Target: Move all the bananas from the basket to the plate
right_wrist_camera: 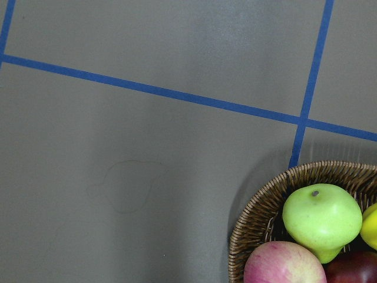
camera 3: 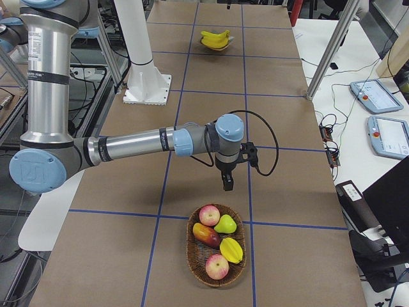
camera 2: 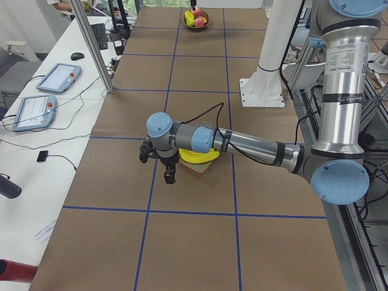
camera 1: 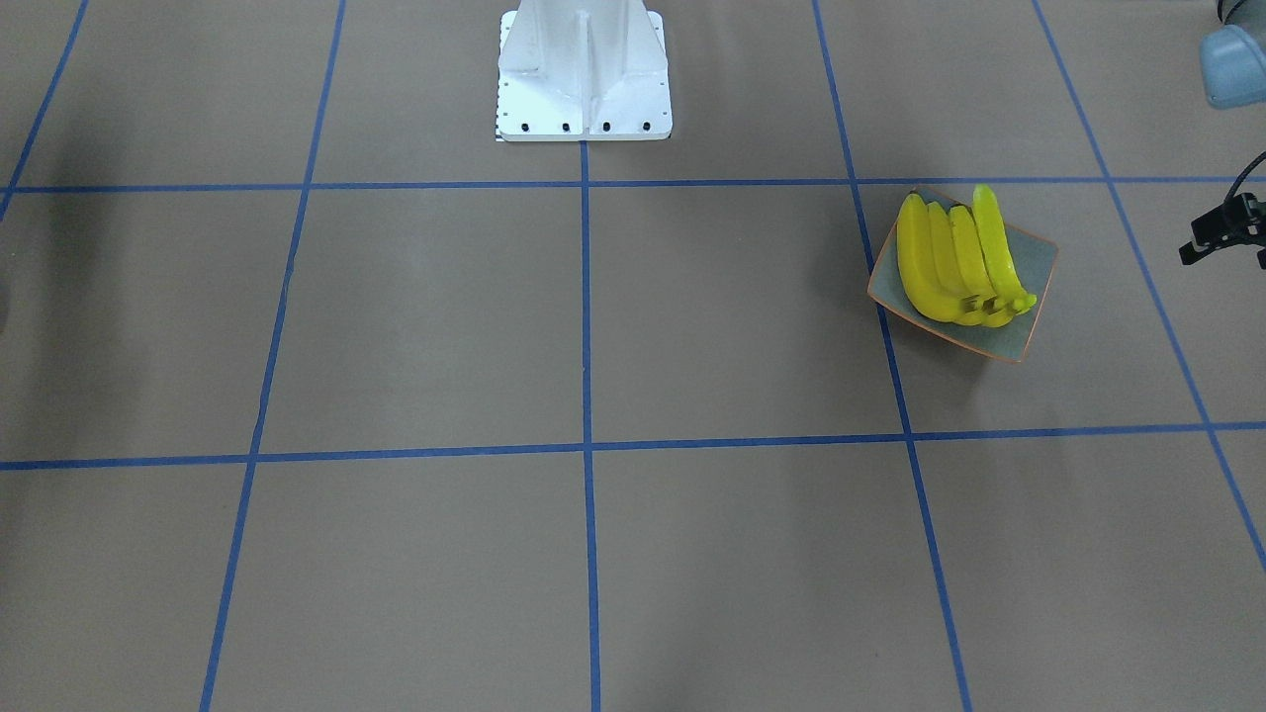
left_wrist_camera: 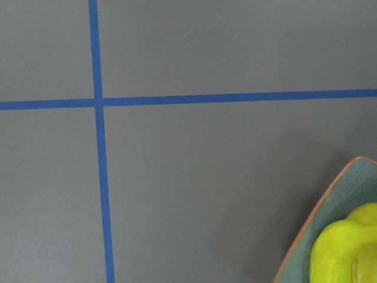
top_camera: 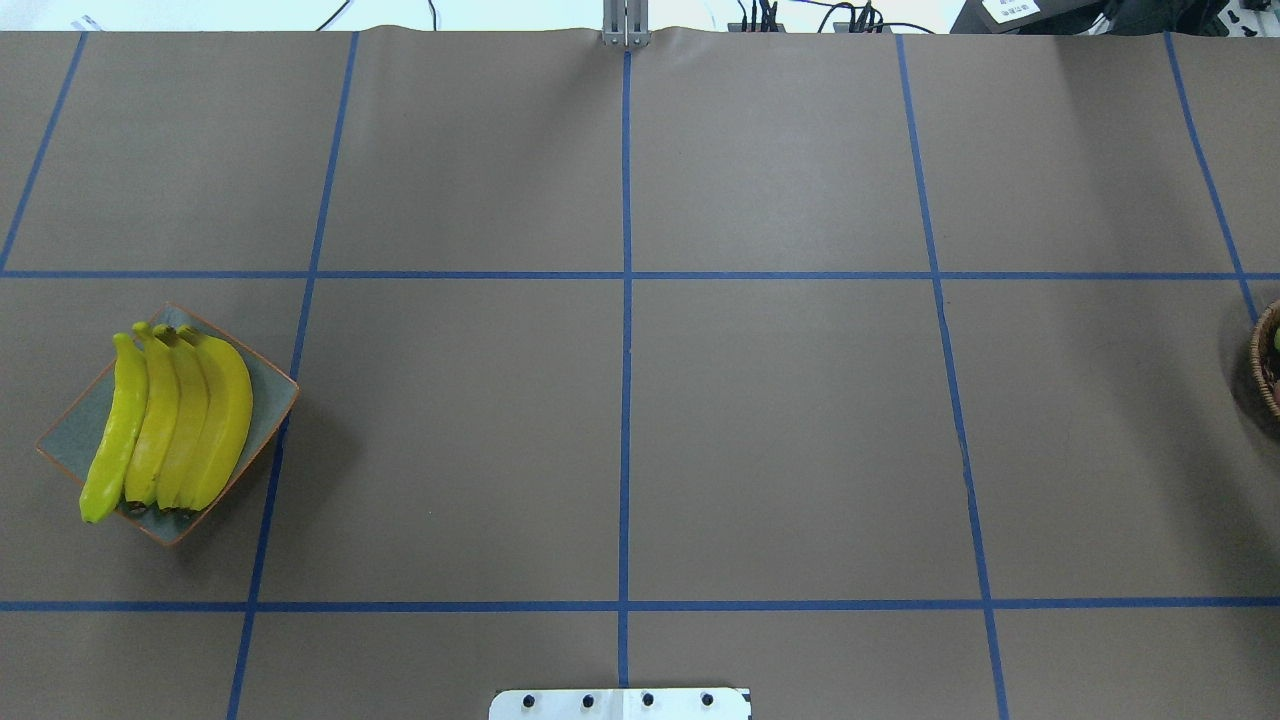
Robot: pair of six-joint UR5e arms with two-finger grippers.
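while four bright yellow curved bananas (top_camera: 170,420) lie side by side on square grey-green orange-rimmed plate (top_camera: 272,398), round woven wicker basket (camera 3: 197,259), well apart, holds apples (camera 3: 209,215), green pear (camera 3: 225,224). left gripper (camera 2: 169,177) hangs beside plate, its wrist screening plate in left side view; right gripper (camera 3: 227,182) beside basket. open or closed: cannot tell for either.

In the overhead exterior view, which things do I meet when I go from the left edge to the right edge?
plate, with the four bananas lying on it → white robot base at the bottom edge → basket, cut off by the right edge
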